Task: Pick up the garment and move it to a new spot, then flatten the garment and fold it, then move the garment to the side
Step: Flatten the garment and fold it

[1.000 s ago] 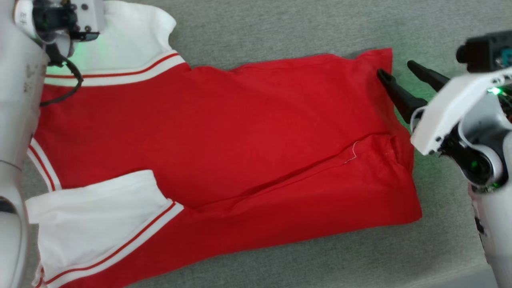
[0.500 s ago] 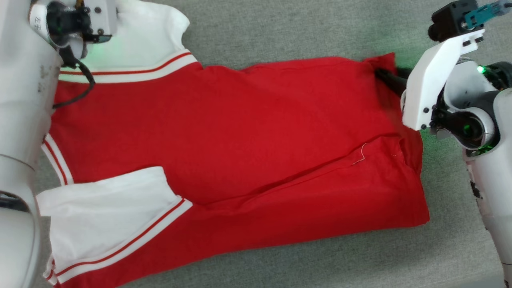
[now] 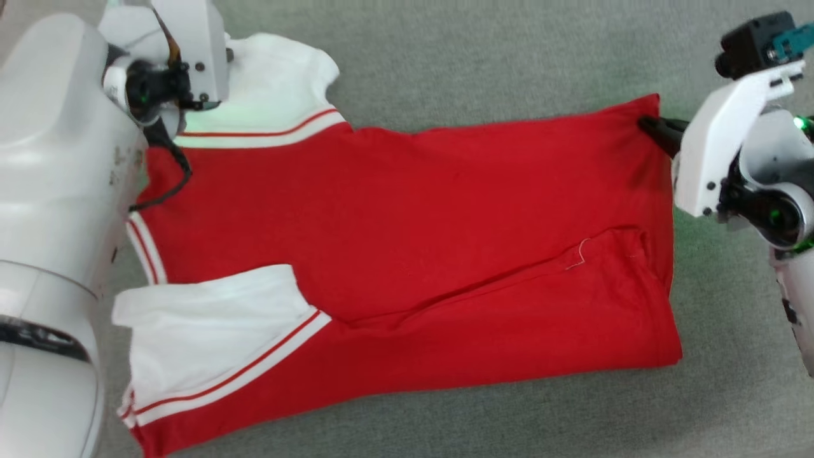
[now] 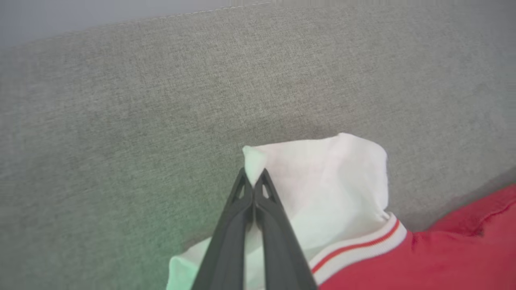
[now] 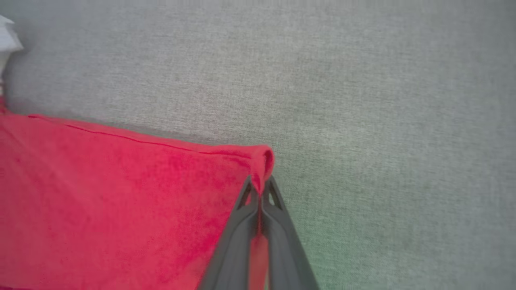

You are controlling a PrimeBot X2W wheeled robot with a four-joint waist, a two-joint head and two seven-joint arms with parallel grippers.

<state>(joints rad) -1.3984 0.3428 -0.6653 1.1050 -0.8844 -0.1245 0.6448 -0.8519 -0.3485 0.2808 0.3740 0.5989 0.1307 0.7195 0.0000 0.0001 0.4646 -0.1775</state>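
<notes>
The garment (image 3: 407, 222), red with white sleeves and red-white striped trim, lies spread on grey fabric, its plain side up with no lettering showing. My left gripper (image 4: 254, 177) is shut on the tip of the far white sleeve (image 4: 322, 181); in the head view its wrist sits at the upper left over that sleeve (image 3: 280, 76). My right gripper (image 5: 260, 187) is shut on the garment's far red corner (image 5: 262, 159); from the head camera its dark fingers (image 3: 658, 130) meet that corner (image 3: 642, 111). The near white sleeve (image 3: 210, 337) lies folded over the body.
A grey woven surface (image 3: 483, 57) surrounds the garment on all sides. A seam or edge of this surface (image 4: 201, 12) runs along the top of the left wrist view, with paler ground beyond. My pale left forearm (image 3: 51, 222) covers the left side of the head view.
My right gripper has closed from open onto the garment's far red corner. The head camera has shifted, so the whole scene sits further right and lower in the picture.
</notes>
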